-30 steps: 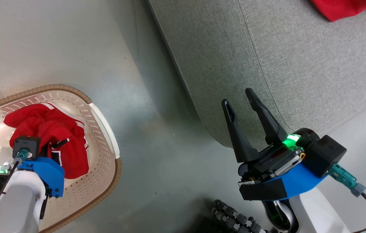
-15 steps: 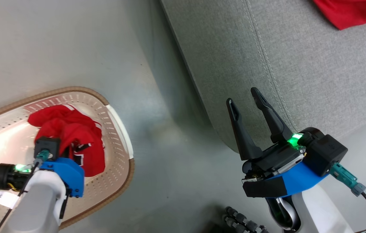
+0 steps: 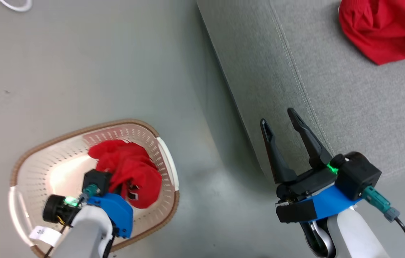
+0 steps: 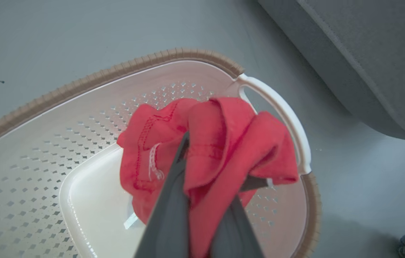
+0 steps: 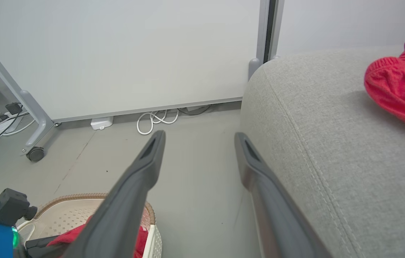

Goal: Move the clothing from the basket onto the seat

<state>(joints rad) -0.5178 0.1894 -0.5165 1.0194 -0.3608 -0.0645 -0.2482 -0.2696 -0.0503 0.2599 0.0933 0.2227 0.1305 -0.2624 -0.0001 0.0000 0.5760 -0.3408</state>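
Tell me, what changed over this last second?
The head view itself has shifted, so most of the apparent sliding is not real. The left pincer, shut on the red garment, has bunched it up in the basket, seemingly lifting it. Unchanged: the right pincer open by the sofa, the other garment lying on it.

Basket [image 3: 37, 172] common to all 3 views

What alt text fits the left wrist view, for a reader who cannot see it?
The left gripper is shut on a bunched red garment, seen against the inside of a cream perforated basket with a brown rim. The basket stands on a grey floor, with a corner of the grey sofa at upper right.
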